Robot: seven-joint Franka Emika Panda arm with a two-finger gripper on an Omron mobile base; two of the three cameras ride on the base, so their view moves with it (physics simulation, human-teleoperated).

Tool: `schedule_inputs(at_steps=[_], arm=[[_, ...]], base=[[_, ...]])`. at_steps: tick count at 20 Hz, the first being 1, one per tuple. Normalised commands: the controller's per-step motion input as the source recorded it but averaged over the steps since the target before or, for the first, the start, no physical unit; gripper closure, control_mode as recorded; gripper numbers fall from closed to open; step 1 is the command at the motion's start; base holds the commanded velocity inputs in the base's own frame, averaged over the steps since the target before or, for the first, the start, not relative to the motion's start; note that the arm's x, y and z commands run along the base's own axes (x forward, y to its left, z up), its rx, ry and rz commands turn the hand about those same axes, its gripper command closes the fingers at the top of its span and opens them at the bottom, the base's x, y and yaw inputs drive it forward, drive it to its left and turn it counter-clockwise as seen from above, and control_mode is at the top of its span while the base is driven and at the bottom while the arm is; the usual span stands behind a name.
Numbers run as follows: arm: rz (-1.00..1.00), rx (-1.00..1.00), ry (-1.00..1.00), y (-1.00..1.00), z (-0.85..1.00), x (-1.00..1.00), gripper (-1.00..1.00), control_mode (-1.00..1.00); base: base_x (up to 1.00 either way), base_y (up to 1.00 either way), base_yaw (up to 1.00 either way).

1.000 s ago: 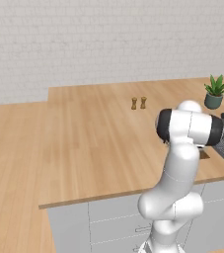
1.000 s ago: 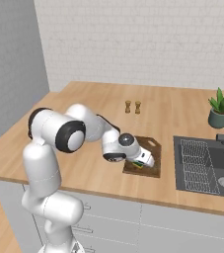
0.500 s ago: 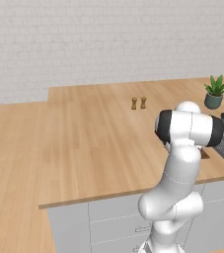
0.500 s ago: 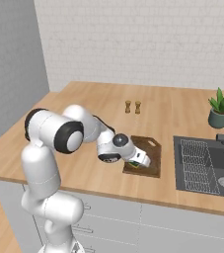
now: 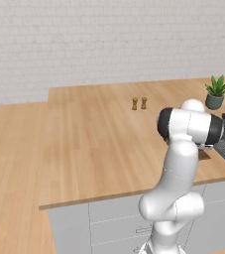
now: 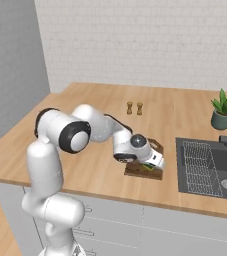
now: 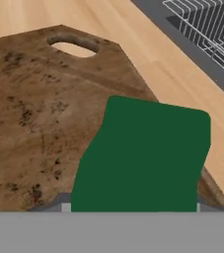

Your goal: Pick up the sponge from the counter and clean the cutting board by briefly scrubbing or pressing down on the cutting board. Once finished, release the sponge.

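Open counter (image 6: 85, 172) left of cutting board (image 6: 135, 171) — sink (image 6: 210, 170) right, shakers (image 6: 134, 108) & plant (image 6: 224, 111) behind.

Bright, even rendered light; soft, faint shadows.

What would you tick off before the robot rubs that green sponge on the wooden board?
1. Sponge held in the hand: ok, the hand is shut on it.
2. Sponge over the cutting board, not the counter: ok.
3. Sponge pressed flat against the board: cannot tell.
4. Board surface free of other objects: ok in the part that shows.
5. Sink apart from the board: ok, bare counter lies between.
6. Two small shakers out of the way: ok, they stand farther back.
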Motion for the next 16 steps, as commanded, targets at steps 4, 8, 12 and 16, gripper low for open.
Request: schedule_inputs(at_steps=[4, 8, 12, 16], arm=[[0.0, 0.05, 0.0, -0.61, 0.0, 0.0, 1.0, -1.0], [-0.01, 0.02, 0.0, -0.04, 0.0, 0.01, 1.0, -1.0], [-0.04, 0.0, 0.0, 0.55, 0.0, 0.06, 1.0, -1.0], [-0.05, 0.0, 0.0, 0.8, 0.0, 0.02, 1.0, -1.0]], base=[[0.0, 0.0, 0.0], [0.0, 0.0, 0.0], [0.0, 0.0, 0.0], [0.0, 0.0, 0.0]])
